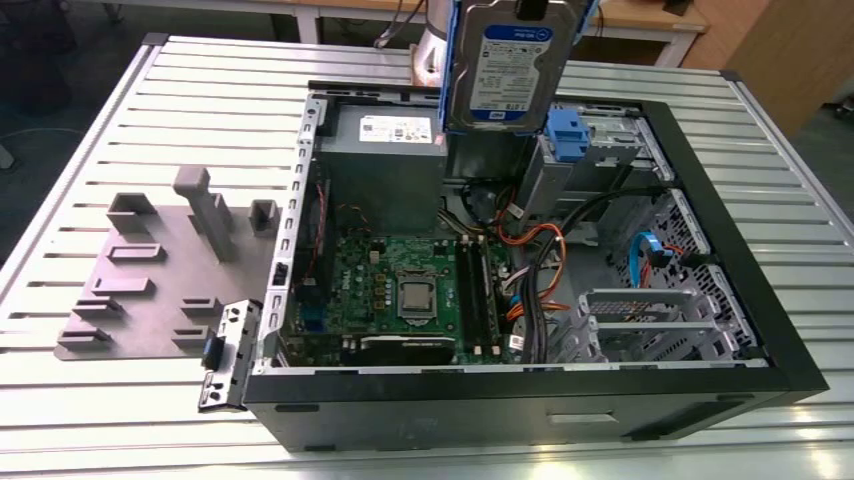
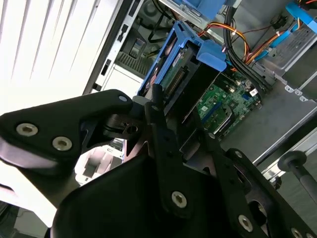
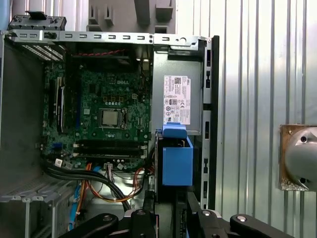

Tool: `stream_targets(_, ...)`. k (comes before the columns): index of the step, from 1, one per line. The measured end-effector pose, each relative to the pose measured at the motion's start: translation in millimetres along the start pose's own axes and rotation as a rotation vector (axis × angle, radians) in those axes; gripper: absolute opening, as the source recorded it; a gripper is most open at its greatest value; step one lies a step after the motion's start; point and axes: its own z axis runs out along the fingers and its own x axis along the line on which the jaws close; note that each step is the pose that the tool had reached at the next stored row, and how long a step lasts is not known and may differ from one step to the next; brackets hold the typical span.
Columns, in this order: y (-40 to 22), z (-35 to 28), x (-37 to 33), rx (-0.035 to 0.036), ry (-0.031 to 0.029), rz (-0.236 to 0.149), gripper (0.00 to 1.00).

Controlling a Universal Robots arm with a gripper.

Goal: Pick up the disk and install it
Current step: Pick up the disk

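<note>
The disk point(image 1: 505, 62) hangs upright above the back of the open computer case point(image 1: 747, 300), its white-and-blue label facing the exterior view and its blue carrier framing the edges. My gripper point(image 1: 531, 8) holds it from above and is shut on it. In the second wrist view the black fingers point(image 2: 159, 116) clamp the disk point(image 2: 181, 67), whose blue end tab points down into the case. The first wrist view looks straight down the blue carrier point(image 3: 177, 158), with the gripper point(image 3: 171, 220) around it, over the gap beside the power-supply box point(image 3: 179, 101).
Inside the case lie the motherboard point(image 1: 400, 285), orange and black cables point(image 1: 547, 250), a grey drive cage with a blue latch point(image 1: 569, 133) and another metal cage point(image 1: 641, 320). A grey fixture plate point(image 1: 160, 270) sits at the exterior view's left on the slatted table point(image 1: 200, 90).
</note>
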Motion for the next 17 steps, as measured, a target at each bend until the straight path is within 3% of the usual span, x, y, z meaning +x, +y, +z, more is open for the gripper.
stream_targets(7,-0.5,-0.1,0.8,0.0,0.0001,0.0,0.35)
stream_targets(17,-0.4,-0.2,8.4,0.0,0.0001,0.0,0.35)
